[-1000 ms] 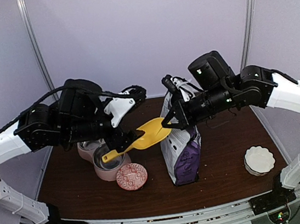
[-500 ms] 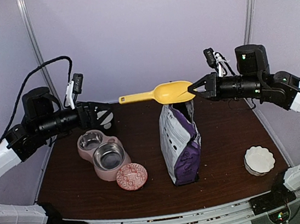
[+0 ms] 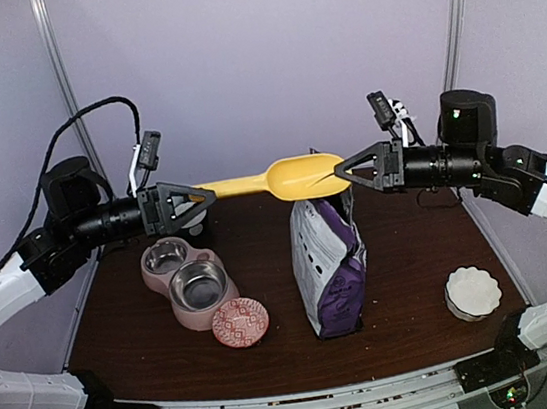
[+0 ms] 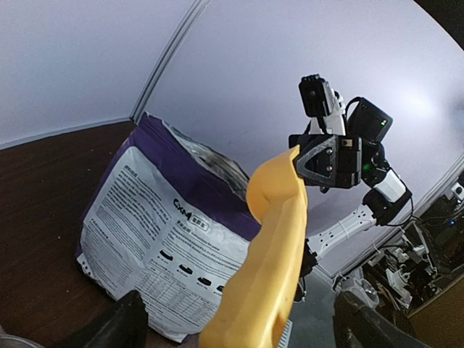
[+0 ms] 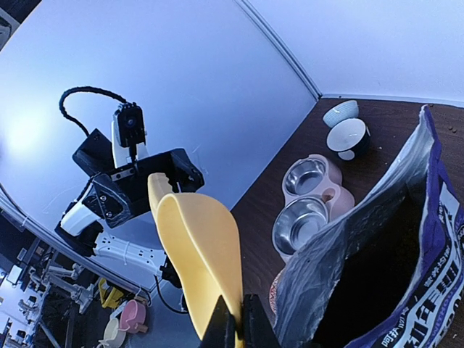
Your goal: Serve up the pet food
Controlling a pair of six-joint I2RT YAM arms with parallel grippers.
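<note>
A yellow scoop [image 3: 295, 175] hangs level in the air above the open top of the purple and white bag [image 3: 329, 258]. My right gripper [image 3: 342, 170] is shut on the rim of the scoop's bowl [image 5: 206, 254], the fingertips pinched at the bottom of the right wrist view. My left gripper [image 3: 196, 192] stands open around the end of the handle [image 4: 264, 275], with a gap between the handle and each finger [image 4: 119, 326]. The pet food is hidden inside the bag, whose mouth [image 5: 370, 268] looks dark.
A pink double feeder [image 3: 187, 276] with two steel bowls sits on the brown table left of the bag. A red patterned dish [image 3: 240, 322] lies in front of it. A white fluted bowl [image 3: 472, 291] stands at the right front.
The scoop has risen from a tilt with its handle over the feeder to level above the bag. My left gripper let go of the handle, drew back, and now stands open around the handle's end.
</note>
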